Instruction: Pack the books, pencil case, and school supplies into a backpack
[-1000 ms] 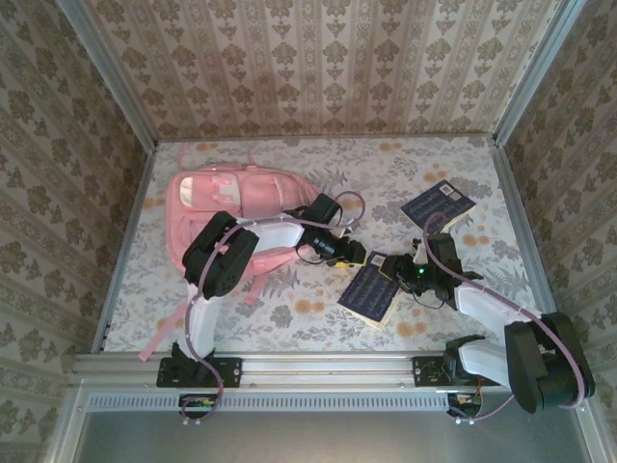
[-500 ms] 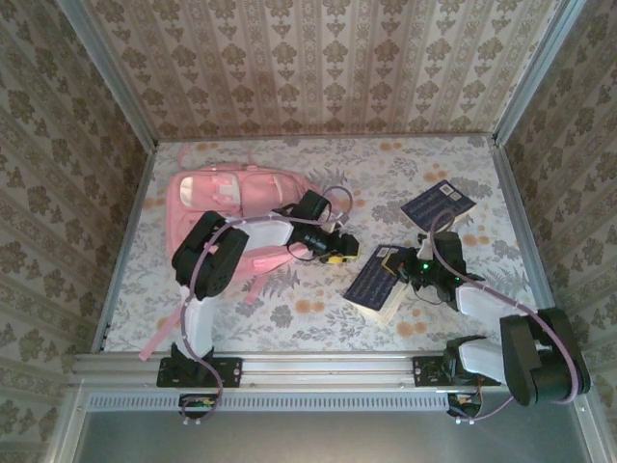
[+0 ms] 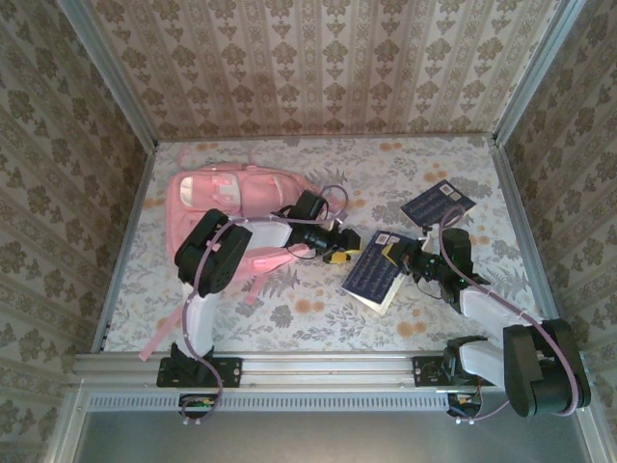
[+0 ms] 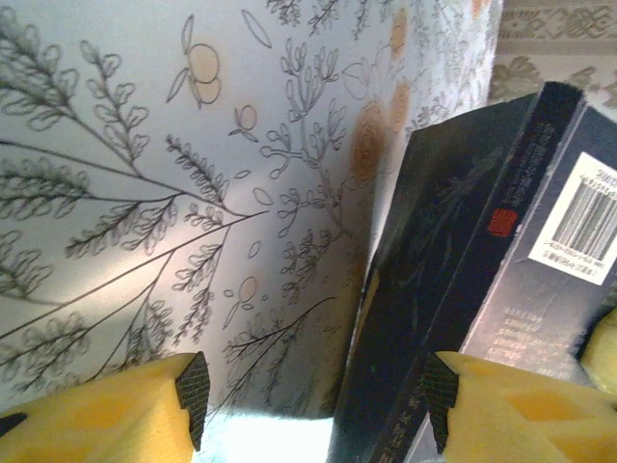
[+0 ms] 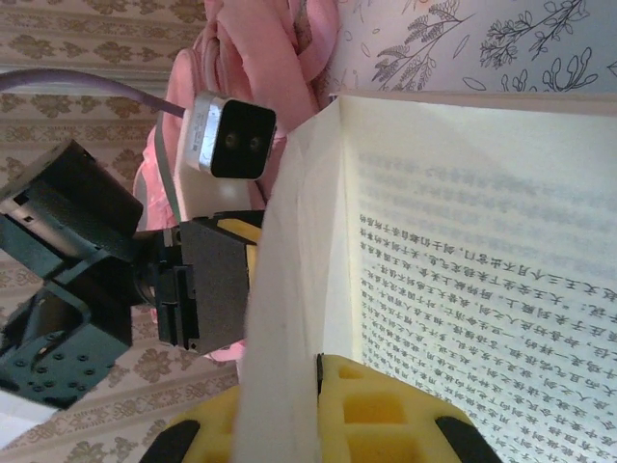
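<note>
From where I stood, the pink backpack (image 3: pixel 227 193) lay flat on the flowered table (image 3: pixel 308 323), and the action was all off its side nearest the right arm. There the right gripper (image 5: pixel 294 420) was pinched tight on a navy book (image 3: pixel 371 277). Its wrist view showed it gripping only a thin layer, the cover or a few leaves. The rest had fallen open onto a page of print.

That looked to me like the weak point. With the book's weight hanging from so little paper, a quick swing toward the backpack could tear the leaves or pull them out of the yellow fingers (image 5: pixel 386 415). The book would then drop short of the bag.

The left gripper (image 3: pixel 337 254) hovered between the backpack and the book with its jaws spread and nothing in them. One pad sat just beside the book's edge. If it closed there, it might catch only the corner or nudge the spine sideways, twisting the book against the other grip. The two wrists were also close enough that a careless move could knock them together.

I could not tell whether the backpack's mouth was unzipped. If it was not, a splayed, flopping book would snag on the fabric rather than slide in.

A second navy book (image 3: pixel 439 203) lay farther out beyond the held one, well apart from the backpack.
</note>
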Robot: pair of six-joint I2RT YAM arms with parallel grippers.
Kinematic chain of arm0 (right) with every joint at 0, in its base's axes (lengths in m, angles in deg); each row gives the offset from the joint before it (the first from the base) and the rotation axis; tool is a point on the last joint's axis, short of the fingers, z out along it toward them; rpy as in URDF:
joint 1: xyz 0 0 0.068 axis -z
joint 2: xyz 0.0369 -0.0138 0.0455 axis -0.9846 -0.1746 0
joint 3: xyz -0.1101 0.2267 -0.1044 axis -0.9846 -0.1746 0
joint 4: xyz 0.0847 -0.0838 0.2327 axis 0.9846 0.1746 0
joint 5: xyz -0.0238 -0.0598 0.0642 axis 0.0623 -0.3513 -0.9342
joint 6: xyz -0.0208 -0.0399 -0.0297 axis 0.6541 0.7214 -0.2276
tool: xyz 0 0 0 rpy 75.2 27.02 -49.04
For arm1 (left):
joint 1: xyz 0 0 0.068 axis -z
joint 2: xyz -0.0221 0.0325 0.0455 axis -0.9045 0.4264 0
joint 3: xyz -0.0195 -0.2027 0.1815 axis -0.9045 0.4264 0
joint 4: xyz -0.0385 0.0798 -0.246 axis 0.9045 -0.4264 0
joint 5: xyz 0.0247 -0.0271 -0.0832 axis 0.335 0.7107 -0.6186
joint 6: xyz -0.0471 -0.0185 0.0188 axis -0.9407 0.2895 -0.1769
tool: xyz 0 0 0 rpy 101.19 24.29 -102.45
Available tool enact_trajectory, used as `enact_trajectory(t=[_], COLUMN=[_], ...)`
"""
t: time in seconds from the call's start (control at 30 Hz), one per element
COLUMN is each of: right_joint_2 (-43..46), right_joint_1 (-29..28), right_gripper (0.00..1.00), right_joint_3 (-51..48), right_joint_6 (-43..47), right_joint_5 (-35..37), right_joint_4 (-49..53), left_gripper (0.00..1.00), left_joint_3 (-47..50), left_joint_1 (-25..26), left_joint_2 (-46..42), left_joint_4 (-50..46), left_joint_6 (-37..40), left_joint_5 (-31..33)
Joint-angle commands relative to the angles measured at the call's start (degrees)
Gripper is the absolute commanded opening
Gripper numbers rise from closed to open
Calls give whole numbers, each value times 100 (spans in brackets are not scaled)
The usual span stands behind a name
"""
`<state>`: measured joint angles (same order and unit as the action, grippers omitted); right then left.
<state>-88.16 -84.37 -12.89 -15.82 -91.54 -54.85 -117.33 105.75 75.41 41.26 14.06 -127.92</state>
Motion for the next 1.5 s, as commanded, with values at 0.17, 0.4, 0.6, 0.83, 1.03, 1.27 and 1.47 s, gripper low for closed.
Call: enact_trajectory(t=[0.17, 0.4, 0.6, 0.83, 1.03, 1.27, 1.47], right_joint_2=[-249, -554, -1003, -1442, -1423, -219, 1414], right_joint_1=[21, 14, 12, 12, 3, -14, -231], right_gripper=[0, 0, 0, 0, 0, 47, 77], right_joint_3=[-128, -58, -38, -60, -71, 212, 660], right_joint_6=[-355, -579, -778, -658, -494, 537, 1563], right_joint_5=[-94, -45, -9, 48, 91, 836, 1586], right_joint_4=[-833, -1218, -1792, -1986, -1792, 543, 2232], left_gripper=[65, 63, 61, 38, 13, 0, 0], left_joint_3=[222, 334, 403, 518, 597, 715, -484], left_joint_1=[-55, -19, 25, 5, -13, -257, -55], left_joint_2=[200, 460, 586, 703, 678, -418, -1810], left_joint_4=[1616, 2995, 4040, 5307, 5255, 2960, -1699], left_joint_6=[-1193, -2201, -2930, -3751, -3684, -1788, 1687], left_joint_5=[-634, -906, -1023, -1006, -954, -596, 580])
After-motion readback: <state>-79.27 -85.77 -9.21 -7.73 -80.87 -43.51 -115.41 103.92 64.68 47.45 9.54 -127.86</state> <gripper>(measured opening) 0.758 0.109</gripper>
